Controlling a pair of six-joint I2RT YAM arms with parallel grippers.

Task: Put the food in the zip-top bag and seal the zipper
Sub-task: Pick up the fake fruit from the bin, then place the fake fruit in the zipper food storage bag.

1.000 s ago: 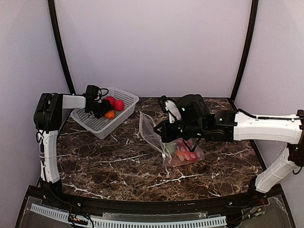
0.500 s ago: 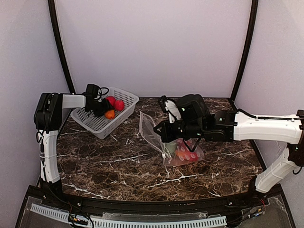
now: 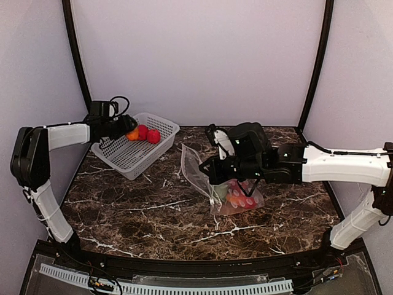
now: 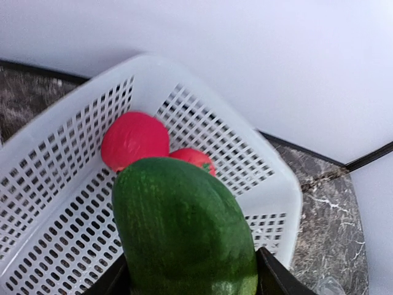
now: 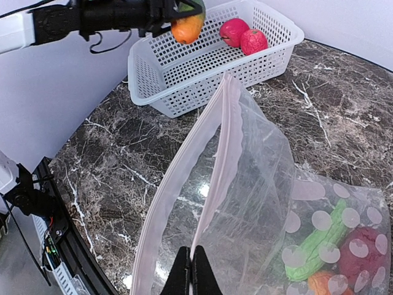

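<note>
- The orange-and-green piece point(image 4: 184, 227) hangs in the air over the far left corner of the table point(image 3: 141, 215), above the white basket point(image 3: 123, 163). The left gripper point(image 3: 123, 129) is clamped on it, one finger on each side, with the green side facing its wrist camera.
- Its target, the zip-top bag point(image 3: 195, 172), lies right of the table's middle. From that gripper it is off to the right and toward the near edge, with bare marble between them.
- The bag's long axis runs from its mouth, the end nearest the basket, to its bottom toward the right edge. A green cucumber piece point(image 5: 319, 243) and a red piece point(image 5: 365, 255) already sit there.
- The zipper point(image 5: 178, 184) is unsealed, its two pink lips standing apart. The right gripper point(image 5: 191, 270) is pressed together on one lip and holds it up.
- From above I cannot tell how wide the mouth gapes. The right wrist view suggests a long, narrow slot.
- The right arm is nearer the bag but busy with it, so the left arm is the carrier. I judge that the coming move turns on lining up the piece's length with that slot.
- Two red round fruits point(image 3: 153, 136) lie in the basket.
- The path across the table looks open. The right arm's bulk hangs over the bag's far side, so the left and near sides offer more room.
</note>
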